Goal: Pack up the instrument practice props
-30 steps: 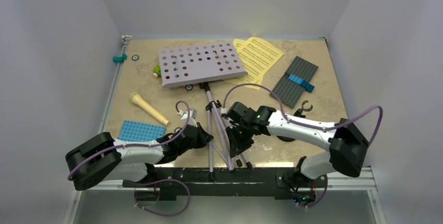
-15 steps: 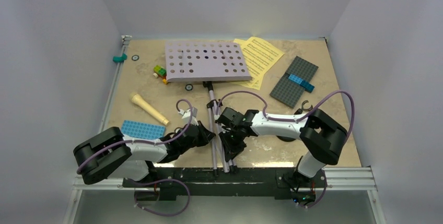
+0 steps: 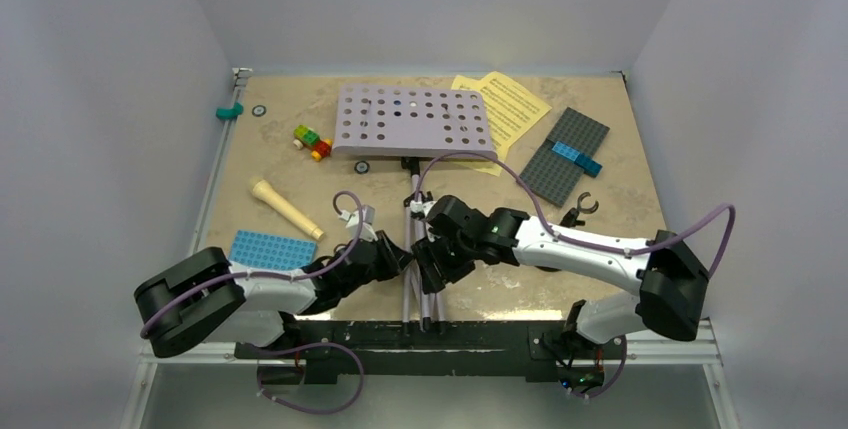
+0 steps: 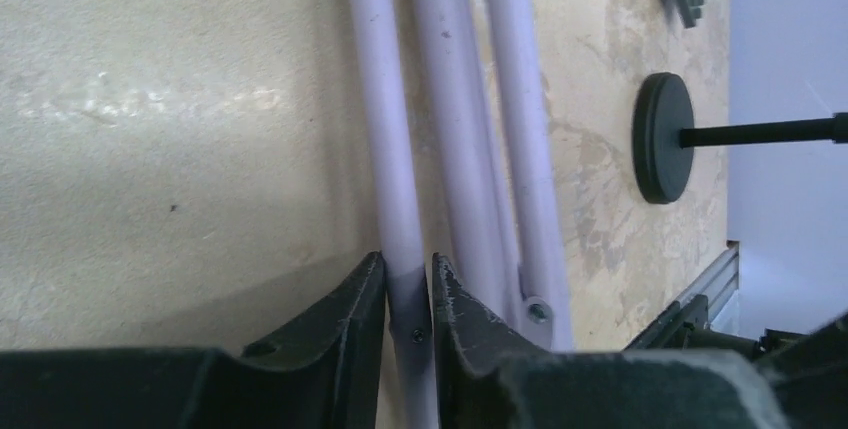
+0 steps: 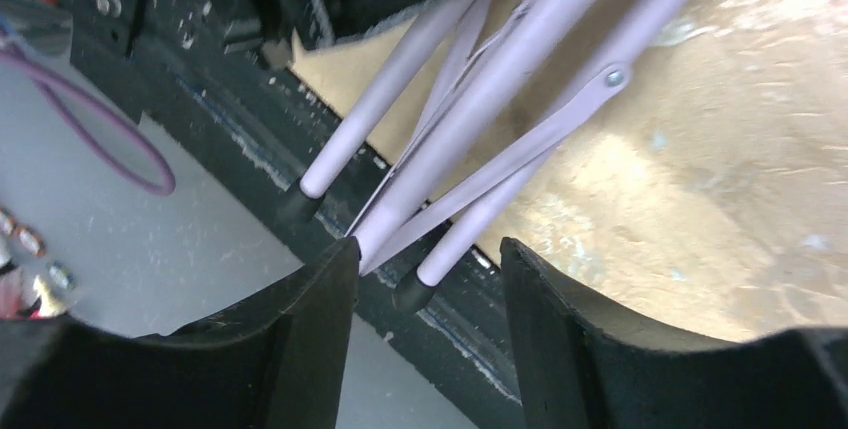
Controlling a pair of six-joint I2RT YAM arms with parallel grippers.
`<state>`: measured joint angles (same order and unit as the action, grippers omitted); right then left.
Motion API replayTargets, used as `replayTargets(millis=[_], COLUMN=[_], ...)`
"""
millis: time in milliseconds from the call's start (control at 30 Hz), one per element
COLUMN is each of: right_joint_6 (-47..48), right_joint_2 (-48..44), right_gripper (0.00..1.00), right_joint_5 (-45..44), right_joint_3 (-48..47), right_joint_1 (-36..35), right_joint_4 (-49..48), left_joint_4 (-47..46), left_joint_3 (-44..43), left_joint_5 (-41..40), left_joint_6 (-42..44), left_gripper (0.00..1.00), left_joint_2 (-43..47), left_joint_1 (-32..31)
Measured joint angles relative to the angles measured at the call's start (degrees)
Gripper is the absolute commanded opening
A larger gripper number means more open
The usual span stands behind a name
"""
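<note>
The music stand lies flat on the table, its perforated lilac desk (image 3: 415, 121) at the back and its three legs (image 3: 420, 294) folded close together, feet at the near edge. My left gripper (image 3: 403, 261) (image 4: 408, 267) is shut on one pale leg (image 4: 385, 129). My right gripper (image 3: 432, 271) (image 5: 428, 254) stands open above the legs, with nothing between its jaws. The cream microphone (image 3: 285, 209) lies at the left. The yellow sheet-music pages (image 3: 512, 107) lie partly under the desk. The black mic stand base (image 4: 664, 137) sits to the right, and its clip (image 3: 581, 206) shows behind my right arm.
A grey studded baseplate (image 3: 563, 154) with a blue brick lies at the back right. A blue baseplate (image 3: 268, 249) sits by my left arm. Small coloured bricks (image 3: 312, 141) lie left of the desk, and a teal piece (image 3: 230, 110) sits in the far left corner. The black rail (image 3: 470, 334) borders the near edge.
The splayed legs have been brought together into a narrow bundle and the desk has swung to the right. My right gripper has opened; my left stays clamped on its leg.
</note>
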<state>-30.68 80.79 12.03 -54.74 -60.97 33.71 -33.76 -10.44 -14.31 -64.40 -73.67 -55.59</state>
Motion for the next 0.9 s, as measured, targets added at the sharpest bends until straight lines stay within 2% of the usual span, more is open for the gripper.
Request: replayTargets(millis=[167,200,233,267,533,633,767,900], right_joint_6=[-1.3,-1.9,-2.4,-2.9,-7.9,-8.7,-9.9,-11.6], right_joint_2=[-2.3,-2.1,-1.8,-1.4,1.4,4.4,10.4,14.7], right_gripper=[0.82,0.86,0.87,0.88,0.95,0.96,0.98,0.99], right_joint_5=[-5.8,-6.6,-6.7,-6.8,-8.5,-9.9,-13.1,-15.4], right_joint_3=[-0.4,-0.4,-0.4,-0.4,-0.5,-0.7,-1.3,-1.7], right_joint_1=[0.0,0.0,0.1,0.1,0.3,0.4,1.0,1.2], right_joint_4=[0.7,0.7,0.9,0.9,-2.0,-3.0,-4.1,-3.9], left_joint_4=[0.5,1.1,2.6,3.5,20.0,26.1,34.0,39.5], left_joint_3=[-0.4,-0.8,-1.6,-2.1,-6.2,-9.3,-13.9,-16.9], left_joint_5=[0.5,0.4,0.2,0.1,-4.9,-5.9,-5.9,-6.0], left_joint_6=[1.7,1.7,1.8,1.9,2.7,4.0,5.5,5.1], left_gripper=[0.75,0.81,0.96,0.99,1.0,1.0,0.99,0.98], left_joint_2=[5.5,6.8,8.7,10.0,18.1,16.9,11.1,8.1], left_joint_1=[-0.5,-0.6,-0.7,-0.8,0.5,3.5,8.1,9.2])
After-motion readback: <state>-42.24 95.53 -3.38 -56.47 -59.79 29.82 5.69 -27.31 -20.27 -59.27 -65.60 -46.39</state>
